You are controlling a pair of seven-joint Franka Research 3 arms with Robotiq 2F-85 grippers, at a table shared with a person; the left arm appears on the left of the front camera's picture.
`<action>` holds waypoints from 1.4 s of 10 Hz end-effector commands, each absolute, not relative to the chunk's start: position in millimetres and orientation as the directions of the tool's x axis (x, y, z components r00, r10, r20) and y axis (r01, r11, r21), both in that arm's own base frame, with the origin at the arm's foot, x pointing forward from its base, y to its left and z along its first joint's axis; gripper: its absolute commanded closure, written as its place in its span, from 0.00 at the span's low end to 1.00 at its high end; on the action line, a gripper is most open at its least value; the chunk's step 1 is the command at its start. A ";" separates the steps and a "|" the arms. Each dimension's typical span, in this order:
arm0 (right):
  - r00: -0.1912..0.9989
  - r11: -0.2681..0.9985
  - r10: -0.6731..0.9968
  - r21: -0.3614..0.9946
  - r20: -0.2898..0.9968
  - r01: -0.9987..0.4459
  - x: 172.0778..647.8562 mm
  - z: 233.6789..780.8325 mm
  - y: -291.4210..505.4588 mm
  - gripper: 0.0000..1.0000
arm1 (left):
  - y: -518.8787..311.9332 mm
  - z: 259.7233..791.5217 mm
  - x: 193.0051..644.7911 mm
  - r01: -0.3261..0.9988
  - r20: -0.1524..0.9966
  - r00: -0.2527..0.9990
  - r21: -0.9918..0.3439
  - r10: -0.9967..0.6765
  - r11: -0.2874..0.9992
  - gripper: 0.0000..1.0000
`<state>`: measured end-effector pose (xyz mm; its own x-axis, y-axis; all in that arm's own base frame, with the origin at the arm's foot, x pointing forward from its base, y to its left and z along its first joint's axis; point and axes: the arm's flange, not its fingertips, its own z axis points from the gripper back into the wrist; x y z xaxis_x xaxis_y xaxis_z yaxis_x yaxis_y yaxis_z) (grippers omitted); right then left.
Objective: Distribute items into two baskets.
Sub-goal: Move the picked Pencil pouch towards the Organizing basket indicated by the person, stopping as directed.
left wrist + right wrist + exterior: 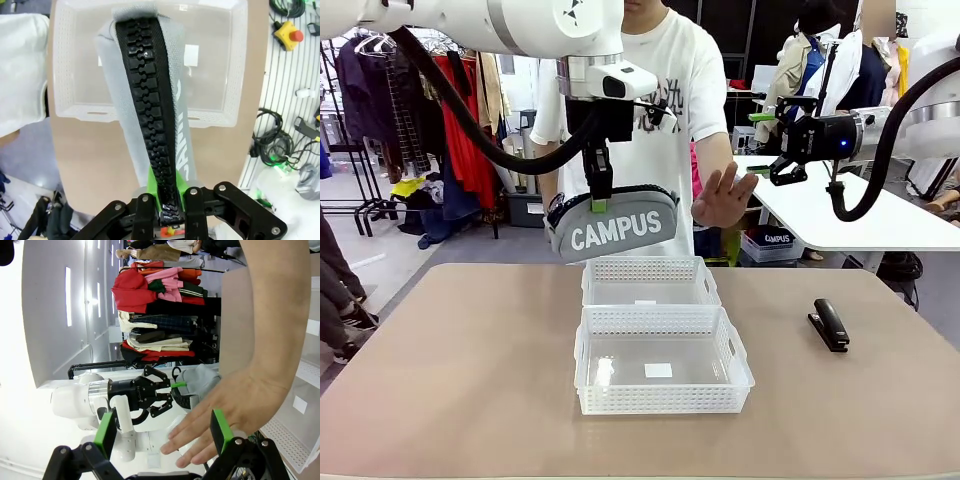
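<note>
Pouch gripped in the air above the baskets, stapler lying on the tabletop.

The near basket [660, 398] sits at the middle of the tabletop [460, 380], holding no item. The far basket [650, 270] touches its far side and also holds no item. The black stapler [829, 324] lies near the tabletop's right edge, well apart from both. Above the far basket's far edge, the left end effector [598, 200] is clamped tight on the zip edge of the grey CAMPUS pouch [612, 228], which hangs directly beneath its fingers, clear of the basket. Beyond it, the person's open hand [723, 195] is raised. The right end effector [782, 165] stands just beside that hand with its jaws wide apart, gripping nothing.
</note>
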<state>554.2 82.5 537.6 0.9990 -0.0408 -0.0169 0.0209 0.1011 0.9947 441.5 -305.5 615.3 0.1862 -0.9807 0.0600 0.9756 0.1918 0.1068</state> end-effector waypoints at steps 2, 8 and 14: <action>0.999 0.103 -0.049 0.995 -0.011 0.016 553.8 541.1 83.3 0.00 | -306.8 616.4 439.9 0.977 0.059 0.177 0.110 -0.982 0.182 1.00; 0.999 0.103 -0.049 0.995 -0.011 0.016 553.8 541.1 83.3 0.00 | -306.8 616.4 439.9 0.977 0.059 0.177 0.110 -0.982 0.182 1.00; 0.999 0.103 -0.049 0.995 -0.011 0.016 553.8 541.1 83.3 0.00 | -306.8 616.4 439.9 0.977 0.059 0.177 0.110 -0.982 0.182 1.00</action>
